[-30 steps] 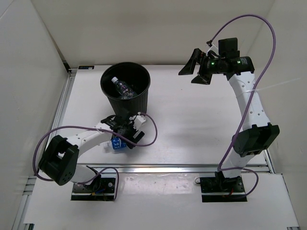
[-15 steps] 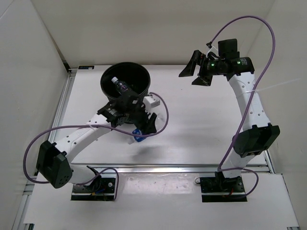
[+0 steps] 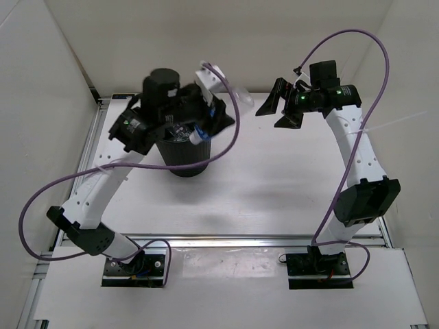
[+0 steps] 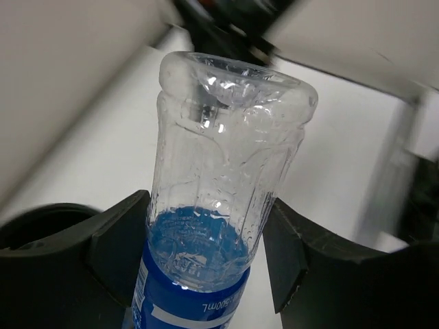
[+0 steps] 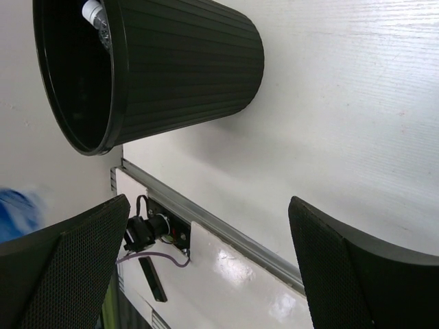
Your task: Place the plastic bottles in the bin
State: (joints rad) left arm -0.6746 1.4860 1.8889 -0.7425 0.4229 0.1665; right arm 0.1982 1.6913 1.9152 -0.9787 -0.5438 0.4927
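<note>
When we look from above, our left gripper (image 3: 202,127) holds a bottle (image 3: 197,136) over the bin (image 3: 182,159), our right gripper (image 3: 278,110) wide apart. Our left wrist shows the bottle (image 4: 219,205) squeezed between fingers (image 4: 116,248). Our right wrist shows another bottle (image 5: 95,12) inside the bin (image 5: 185,68)

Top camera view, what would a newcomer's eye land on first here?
The left gripper, up over the black bin at the far left of the table, clamps a clear bottle with a blue label. At the far right, the right gripper hangs in the air, wide open and empty.
</note>
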